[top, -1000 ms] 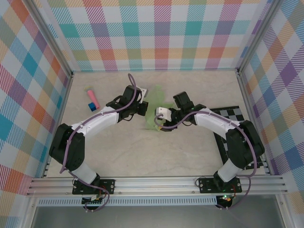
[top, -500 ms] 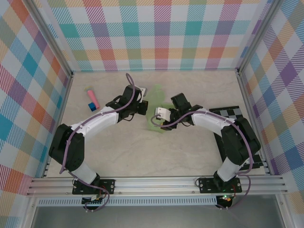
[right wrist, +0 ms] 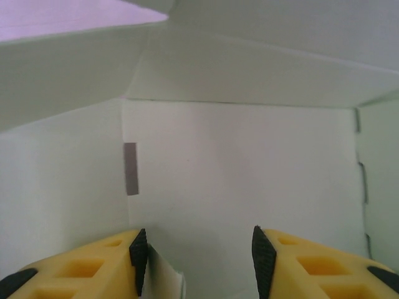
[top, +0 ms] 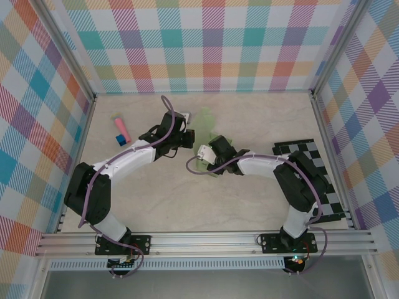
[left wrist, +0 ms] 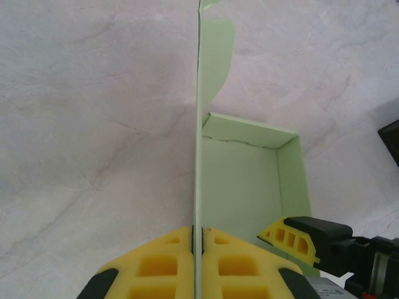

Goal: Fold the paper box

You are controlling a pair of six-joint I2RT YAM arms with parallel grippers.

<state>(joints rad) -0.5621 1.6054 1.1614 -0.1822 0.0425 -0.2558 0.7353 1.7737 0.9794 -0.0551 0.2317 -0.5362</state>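
Since a second ago the right arm has reached further left across the tabletop (top: 156, 199), carrying its end effector (right wrist: 196, 252) into the paper box (left wrist: 246, 180). Its yellow fingers stand apart and grip nothing, with the pale green inner walls and a fold crease straight ahead of them. The left end effector (left wrist: 197, 240) is clamped tight on a thin upright side panel of the box, seen edge-on, with a rounded tab at its far end. The box sits mid-tabletop between the two end effectors and is partly formed, with a floor and low walls raised. The step in hand looks like shaping the walls. The next move probably calls for the right fingers to press a wall or tab inward while the left holds steady. Both arms stretch forward and bend inward toward each other, forearms low.
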